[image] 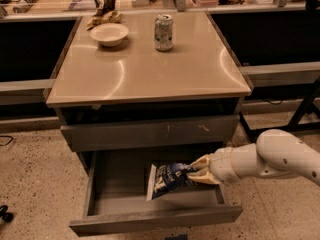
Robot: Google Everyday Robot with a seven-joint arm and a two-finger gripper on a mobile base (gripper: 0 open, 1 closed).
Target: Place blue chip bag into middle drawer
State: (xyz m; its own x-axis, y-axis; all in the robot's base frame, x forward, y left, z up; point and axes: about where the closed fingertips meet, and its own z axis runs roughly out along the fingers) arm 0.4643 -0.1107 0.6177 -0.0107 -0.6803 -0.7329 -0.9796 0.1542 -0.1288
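The blue chip bag (169, 179), dark-blue foil with white print and a pale edge on its left, lies tilted inside the open middle drawer (155, 218), toward its right half. My gripper (199, 171) reaches in from the right on a white arm and touches the bag's right end. The drawer is a wide shallow grey tray pulled out under the cabinet, with a plain front panel.
Above it is a shut grey drawer front with pale scratch marks (150, 132). On the beige cabinet top (125, 74) stand a soda can (163, 32), a white bowl (110, 34) and a brown-and-white bag (103, 1) at the back. Dark shelving flanks both sides.
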